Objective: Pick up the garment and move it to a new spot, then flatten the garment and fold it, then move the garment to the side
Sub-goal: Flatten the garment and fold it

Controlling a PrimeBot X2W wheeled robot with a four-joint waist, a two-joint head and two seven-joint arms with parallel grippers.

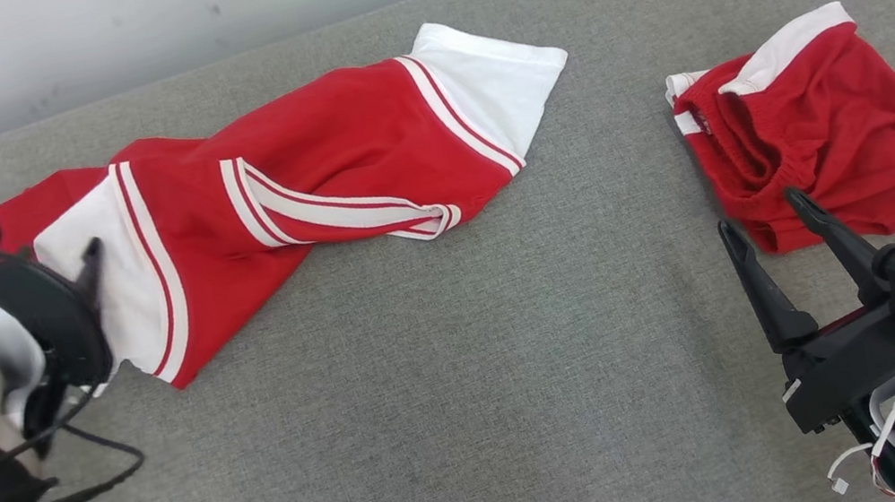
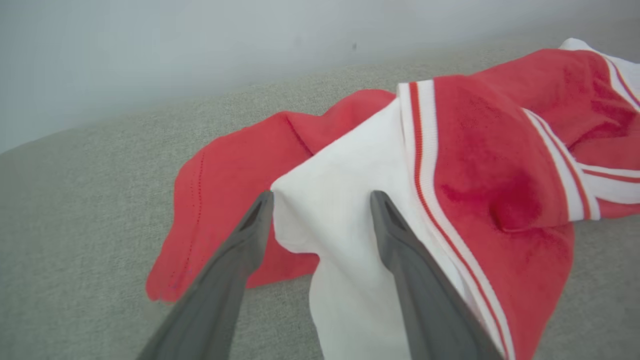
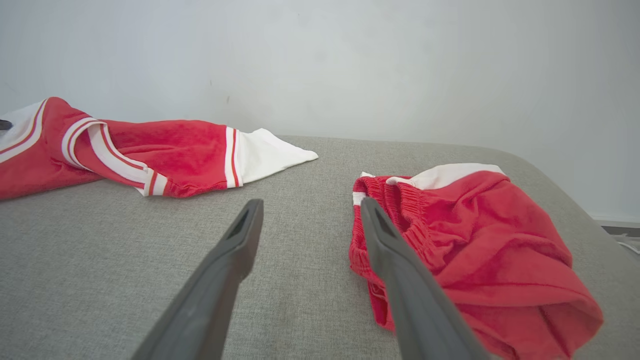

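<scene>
- Grippers: both sets of my fingers stand wide apart, clamped on nothing.
- Landmark: red shorts [image 1: 835,122], bunched, with a white band along the far edge and the elastic waistband turned toward me. They lie on the grey padded surface [image 1: 477,428].
- Garment [image 1: 324,163]: a long red-and-white piece with striped trim. It lies on the same surface to the left of the shorts, well apart from them, with bare grey fabric between.
- Its white end points toward the shorts. The rest runs away from them, twisted and creased, not flat.
- Left gripper [image 2: 320,200]: at the garment's end farthest from the shorts. My fingers straddle a folded corner of the white panel, one on each side, with red cloth under the left one.
- I cannot tell whether either finger presses the cloth.
- Right gripper [image 1: 759,210]: at the near edge of the shorts. The right fingertip [image 1: 799,203] sits over the waistband, and the left one is over bare grey just beside the shorts.
- Contact with the shorts: cannot tell.
- Pale wall [image 3: 350,60] rises behind the shorts, beyond the far edge of the surface.
</scene>
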